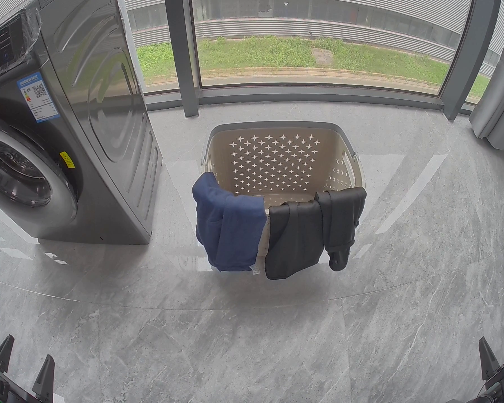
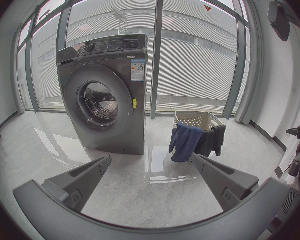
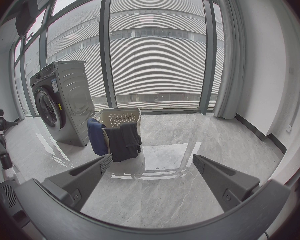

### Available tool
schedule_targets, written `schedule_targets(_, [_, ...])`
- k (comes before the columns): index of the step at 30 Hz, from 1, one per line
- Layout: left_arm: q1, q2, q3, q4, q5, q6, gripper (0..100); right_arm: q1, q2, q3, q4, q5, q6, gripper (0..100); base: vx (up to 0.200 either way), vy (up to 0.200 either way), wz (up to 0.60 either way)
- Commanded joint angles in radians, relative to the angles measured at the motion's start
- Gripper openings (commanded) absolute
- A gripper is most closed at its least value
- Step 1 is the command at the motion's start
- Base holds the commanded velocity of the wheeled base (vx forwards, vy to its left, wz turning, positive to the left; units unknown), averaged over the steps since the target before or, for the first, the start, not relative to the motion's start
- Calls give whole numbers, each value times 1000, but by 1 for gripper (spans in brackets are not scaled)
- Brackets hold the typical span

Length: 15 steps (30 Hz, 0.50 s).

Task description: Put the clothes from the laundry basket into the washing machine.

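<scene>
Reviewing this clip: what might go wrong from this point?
1. The blue garment and dark garments hang over the near rim of the laundry basket; tugging one may tip or drag the basket.
2. The dark garments overlap, so one may slip to the floor.
3. The washing machine door looks shut; it may need opening.

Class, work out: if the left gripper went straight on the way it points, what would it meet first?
Probably the floor: the left gripper aims at the gap between washing machine and laundry basket. Depth is unclear.
</scene>
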Motion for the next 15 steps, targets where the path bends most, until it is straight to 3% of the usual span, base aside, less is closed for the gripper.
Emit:
schedule_targets(1, [0,-18,18,0,1,-1,100,-2,-16,18,-2,1,-2,100,0,0,0])
schedule_targets(9, [0,-18,16,0,1,-1,100,-2,-16,18,0,2,-2,100,0,0,0])
schedule_targets(15, [0,-18,16,0,1,-1,100,-2,-16,18,0,2,-2,100,0,-200,0])
